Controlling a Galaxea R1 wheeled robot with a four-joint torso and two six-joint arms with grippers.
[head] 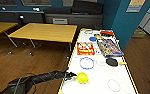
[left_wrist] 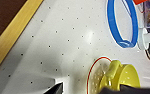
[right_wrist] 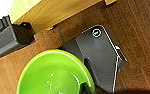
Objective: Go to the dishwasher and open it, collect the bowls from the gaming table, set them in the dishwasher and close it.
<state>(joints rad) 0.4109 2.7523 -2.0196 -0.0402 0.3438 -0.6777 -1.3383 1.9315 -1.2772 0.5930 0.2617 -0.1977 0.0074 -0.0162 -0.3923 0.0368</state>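
Note:
A yellow bowl (head: pixel 82 77) stands on the pale gaming table (head: pixel 101 75) close to its near left edge. My left gripper (head: pixel 70 75) reaches in over that yellow edge and sits right against the bowl's left side. The left wrist view has the same yellow bowl (left_wrist: pixel 127 77) close up on the dotted white top (left_wrist: pixel 66 37), half over a red ring. In the right wrist view a green bowl (right_wrist: pixel 53 75) hangs above the wooden floor beside the table's wooden side, with my right gripper (right_wrist: pixel 84 88) shut on its rim. The dishwasher is out of view.
On the table lie a blue ring (head: pixel 87 63), a red ring (head: pixel 113 85), a black paddle (head: pixel 112 61) and colourful game boards (head: pixel 109 47). A yellow-topped dining table (head: pixel 44 32) stands to the left. A teal wall corner (head: pixel 123 22) is to the right.

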